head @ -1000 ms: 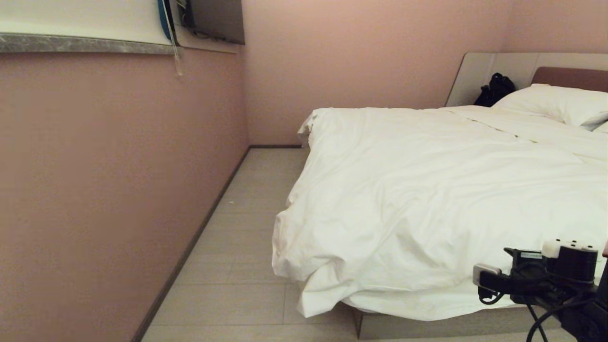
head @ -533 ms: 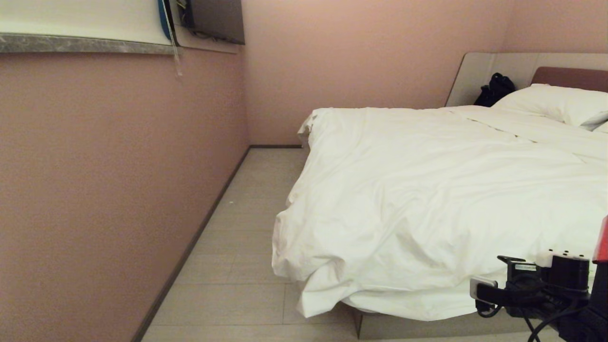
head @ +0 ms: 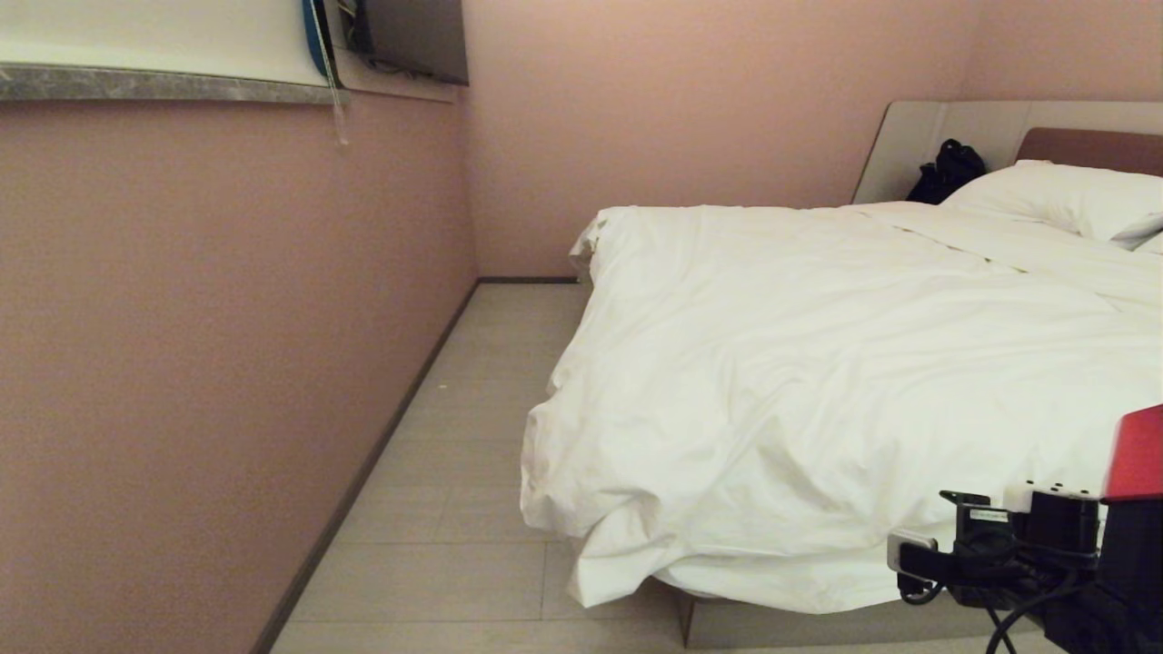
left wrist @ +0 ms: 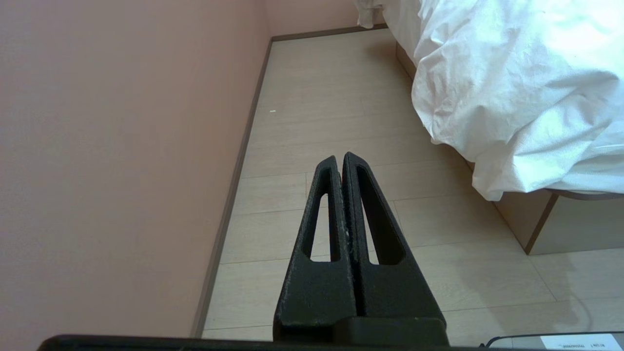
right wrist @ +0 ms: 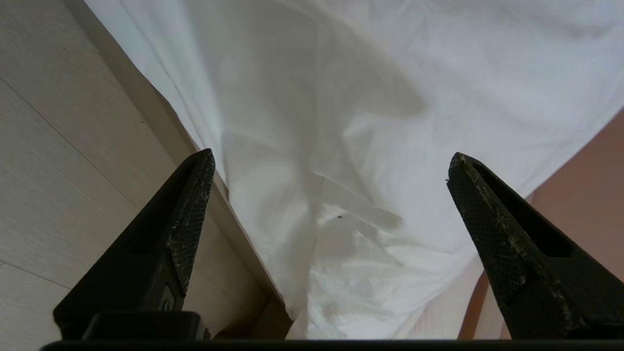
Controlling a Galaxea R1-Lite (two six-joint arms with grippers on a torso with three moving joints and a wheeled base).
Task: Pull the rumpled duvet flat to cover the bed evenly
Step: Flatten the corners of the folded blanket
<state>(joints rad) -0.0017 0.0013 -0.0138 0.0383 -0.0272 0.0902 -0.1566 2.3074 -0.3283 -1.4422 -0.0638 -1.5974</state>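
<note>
The white, wrinkled duvet (head: 818, 381) lies spread over the bed (head: 818, 622), and its near-left corner hangs bunched over the beige base. In the right wrist view my right gripper (right wrist: 331, 156) is open wide, with nothing between its fingers. It hovers over a hanging corner of the duvet (right wrist: 341, 97) at the foot of the bed. In the head view the right arm (head: 1008, 549) shows at the bottom right, by the bed's near edge. My left gripper (left wrist: 341, 157) is shut and empty, parked over the floor to the left of the duvet (left wrist: 516, 73).
A pink wall (head: 227, 363) runs close along the left, leaving a narrow strip of pale wood floor (head: 472, 436) beside the bed. White pillows (head: 1063, 195) lie against the brown headboard (head: 1090, 145). A black bag (head: 945, 171) sits at the far corner.
My right arm has sunk lower in the head view, and a red part has come in at the right edge. The duvet and the left arm have not moved.
</note>
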